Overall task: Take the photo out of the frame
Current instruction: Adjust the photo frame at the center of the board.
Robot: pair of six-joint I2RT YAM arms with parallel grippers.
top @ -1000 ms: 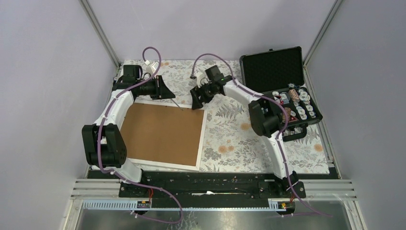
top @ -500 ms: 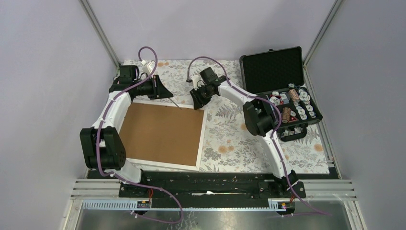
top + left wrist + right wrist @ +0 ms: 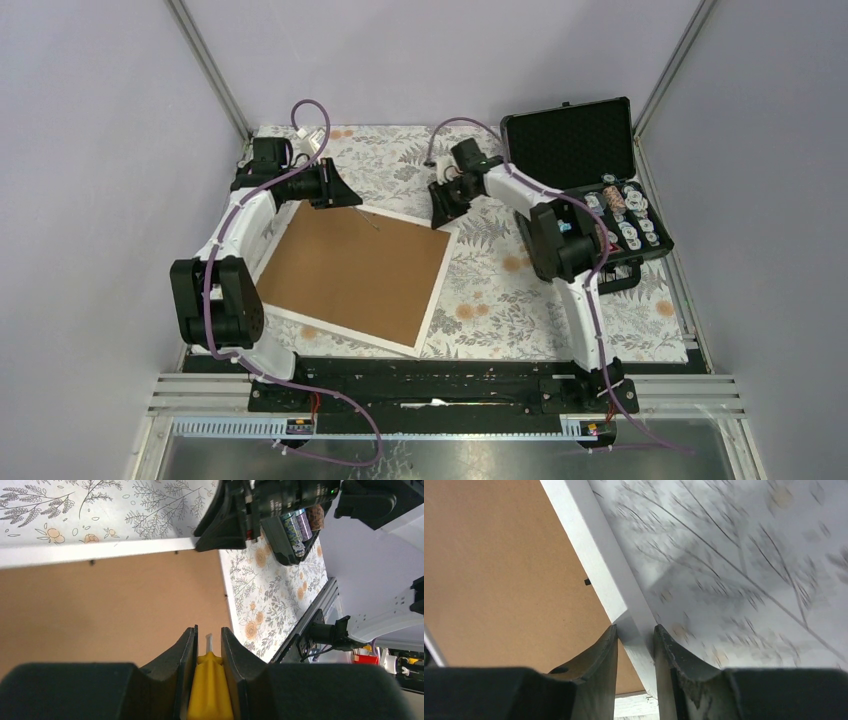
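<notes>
Top external view: the frame [image 3: 350, 270] is seen lying back-up and askew on the floral tablecloth [image 3: 500, 290], its brown fibreboard uppermost within a thin white border; the photo is hidden beneath and is shown by no view. The left gripper [image 3: 345, 198] is placed over the frame's far edge, and the right gripper [image 3: 443, 210] at its far right corner. An open black case [image 3: 570, 145] is set at the far right, well apart from the frame. Left wrist view: the left gripper [image 3: 207, 632] is shown with its jaws clamped on a yellow-handled tool [image 3: 210, 690], a detail not resolved from above; the pale tip is directed towards the fibreboard, though contact cannot be confirmed. Right wrist view: the right gripper [image 3: 636, 630] is shown with its jaws closed upon the white border [image 3: 594, 555] just beside the corner, one finger over the board side and one over the cloth side. Edges and room: the frame's near corner is brought close to the table's near edge, and its left side lies near the left arm. Bare cloth is left between the frame's right edge and the case, and along the far side.
</notes>
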